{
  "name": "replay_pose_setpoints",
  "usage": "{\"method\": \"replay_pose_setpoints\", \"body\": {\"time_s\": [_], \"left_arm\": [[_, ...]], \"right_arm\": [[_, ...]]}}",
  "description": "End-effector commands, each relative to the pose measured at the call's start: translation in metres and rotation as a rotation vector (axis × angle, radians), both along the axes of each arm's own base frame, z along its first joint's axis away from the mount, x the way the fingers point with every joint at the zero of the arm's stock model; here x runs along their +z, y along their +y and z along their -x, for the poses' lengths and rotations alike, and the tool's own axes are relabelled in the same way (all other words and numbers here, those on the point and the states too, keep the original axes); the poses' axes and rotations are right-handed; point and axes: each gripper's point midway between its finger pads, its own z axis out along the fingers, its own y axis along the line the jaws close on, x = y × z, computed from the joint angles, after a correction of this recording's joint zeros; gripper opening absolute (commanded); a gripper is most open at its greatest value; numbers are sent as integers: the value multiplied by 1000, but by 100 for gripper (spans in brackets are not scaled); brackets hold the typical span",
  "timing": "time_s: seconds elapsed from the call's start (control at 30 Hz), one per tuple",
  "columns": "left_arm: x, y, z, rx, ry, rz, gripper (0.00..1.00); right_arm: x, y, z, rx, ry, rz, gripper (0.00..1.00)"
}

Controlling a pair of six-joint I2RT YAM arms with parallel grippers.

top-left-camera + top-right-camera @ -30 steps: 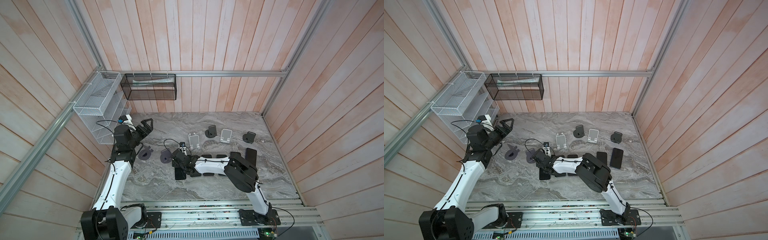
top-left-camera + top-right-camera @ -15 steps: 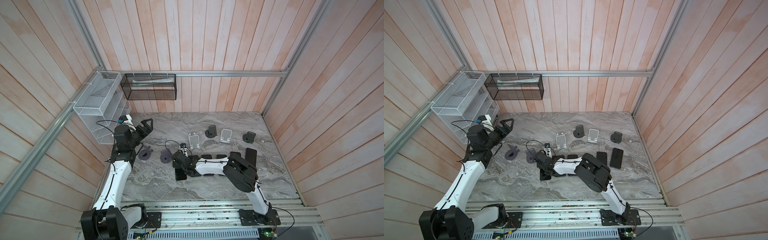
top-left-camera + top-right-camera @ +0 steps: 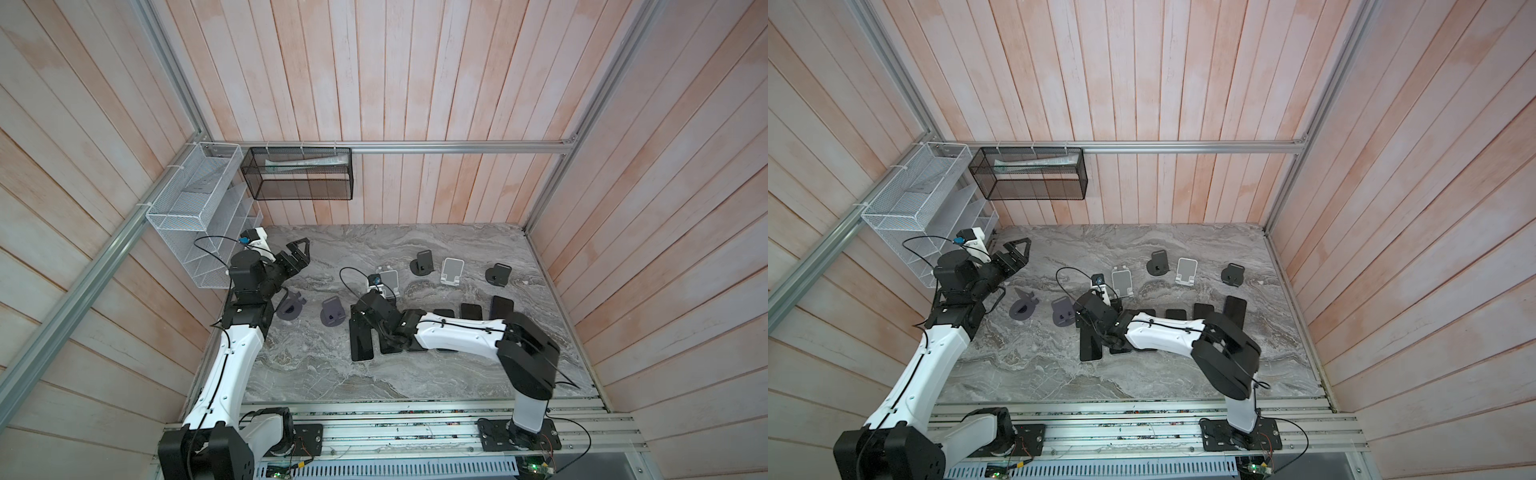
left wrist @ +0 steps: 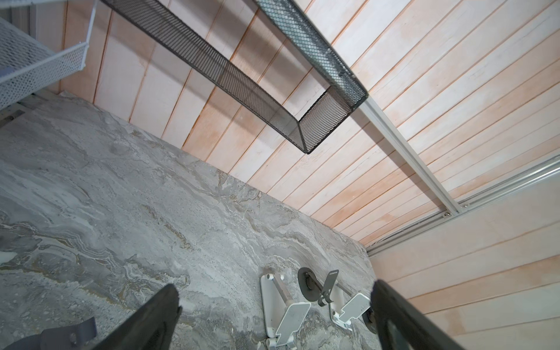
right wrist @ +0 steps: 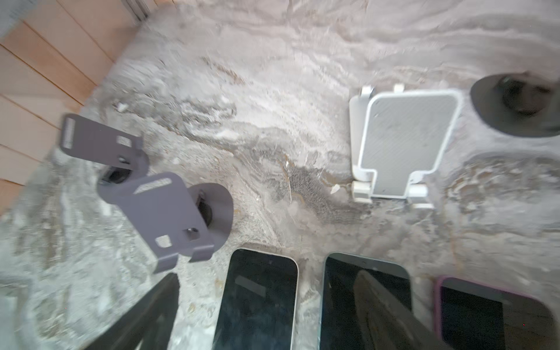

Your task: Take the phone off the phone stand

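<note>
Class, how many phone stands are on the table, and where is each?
6, left to right: first purple stand, second purple stand, first white stand, first black stand, second white stand, second black stand. The right arm could hide another.

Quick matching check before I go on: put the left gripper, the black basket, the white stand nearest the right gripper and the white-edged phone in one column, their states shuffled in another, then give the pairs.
1. left gripper
2. black basket
3. white stand nearest the right gripper
4. white-edged phone

A. lying flat on the table
B. open, raised above the table
C. standing empty
D. hanging on the back wall

Pairs: 1-B, 2-D, 3-C, 4-A
</note>
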Motion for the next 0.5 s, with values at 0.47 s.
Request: {"method": "replay_pose_setpoints", "body": {"time_s": [0.47], "left_arm": [[-56, 5, 71, 133, -20, -389, 100]], "right_arm": [[96, -177, 33, -136, -554, 102, 98]]}}
